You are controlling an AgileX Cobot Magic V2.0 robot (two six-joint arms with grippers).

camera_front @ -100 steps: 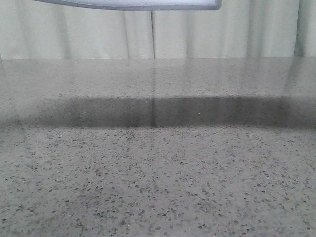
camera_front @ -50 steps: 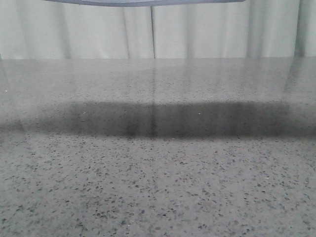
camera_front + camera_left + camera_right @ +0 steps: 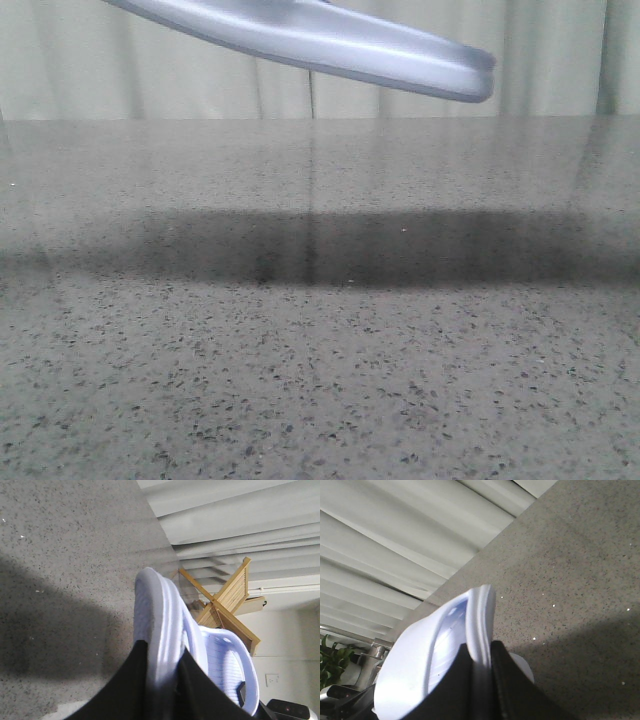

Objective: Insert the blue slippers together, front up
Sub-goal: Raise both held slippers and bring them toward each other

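Blue slippers [image 3: 172,630], pair: one sole edge clamped between each gripper's jaws, left gripper [image 3: 165,680] and right gripper [image 3: 481,672], held aloft above table [image 3: 320,350] for nesting.

no readable text, labels or signs anywhere

The slippers [image 3: 330,40] are pale lavender-blue with ribbed, lined footbeds [image 3: 222,662]. Under them the tabletop [image 3: 320,380] is grey, speckled with dark flecks, and crossed by a dark shadow band. Behind the tabletop hang whitish pleated curtains [image 3: 200,85]. Both tools' fingers [image 3: 132,680] [image 3: 507,680] are black.
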